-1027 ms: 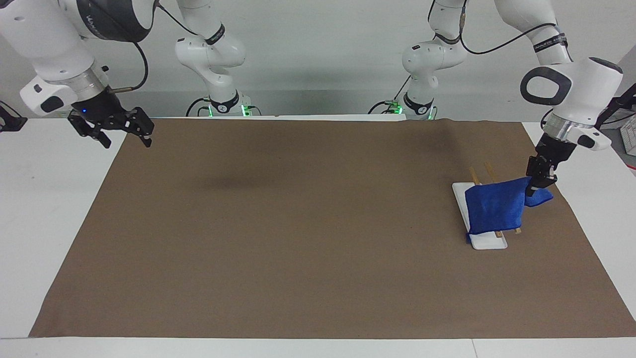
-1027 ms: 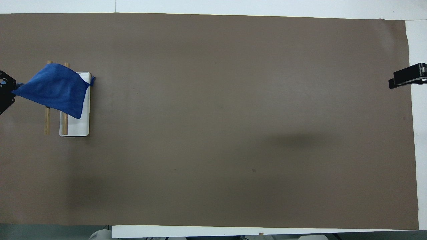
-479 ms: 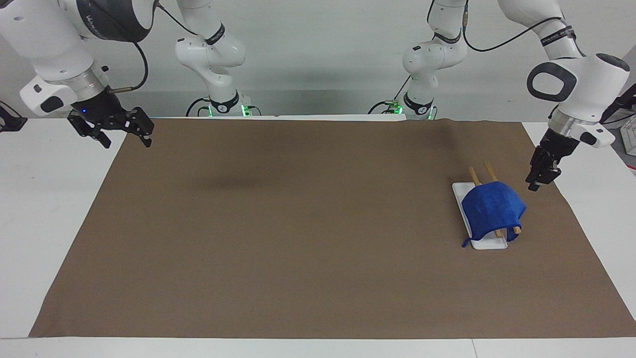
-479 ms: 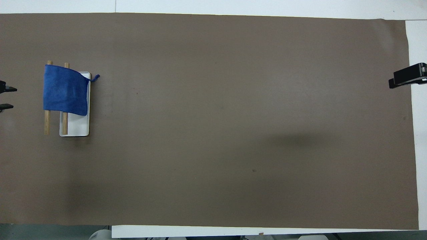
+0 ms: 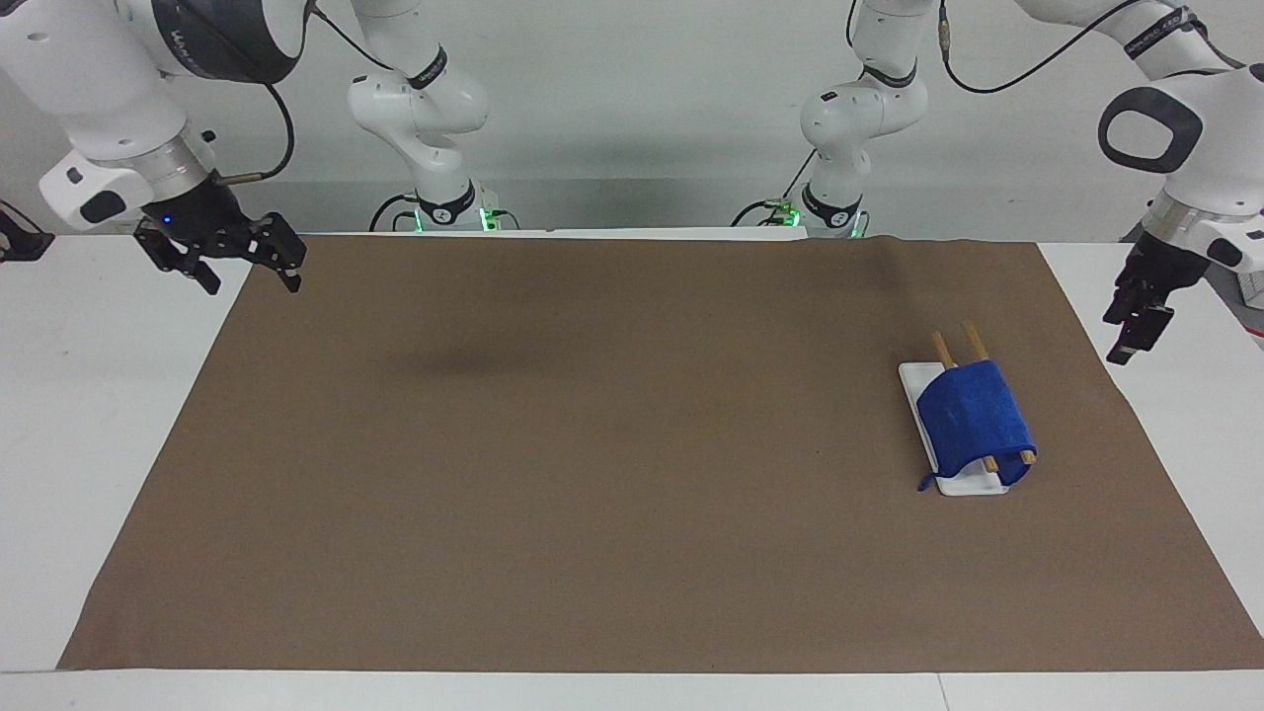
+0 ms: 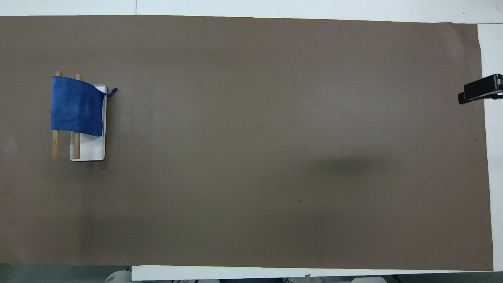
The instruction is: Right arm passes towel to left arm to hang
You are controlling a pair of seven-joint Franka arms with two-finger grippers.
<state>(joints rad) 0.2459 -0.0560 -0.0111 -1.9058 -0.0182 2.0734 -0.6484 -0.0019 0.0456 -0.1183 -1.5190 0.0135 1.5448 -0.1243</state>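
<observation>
The blue towel (image 5: 976, 420) (image 6: 76, 106) hangs draped over two wooden rails (image 5: 971, 338) (image 6: 55, 146) of a small rack with a white base (image 5: 973, 485) (image 6: 92, 151), toward the left arm's end of the table. Its loop tag (image 6: 112, 92) dangles off one corner. My left gripper (image 5: 1134, 341) hangs open and holds nothing, over the white table margin beside the mat, well apart from the towel; the overhead view does not show it. My right gripper (image 5: 253, 284) (image 6: 478, 89), blue light on, waits open and holding nothing over the mat's corner at the right arm's end.
A large brown mat (image 5: 612, 444) (image 6: 251, 157) covers most of the white table (image 5: 89, 415). The rack with the towel is the only thing standing on it. Both arm bases stand at the table's robot edge.
My left gripper opened and let go of the towel's corner, then drew up and away off the mat. The towel dropped and settled over the rails. The right arm has not moved.
</observation>
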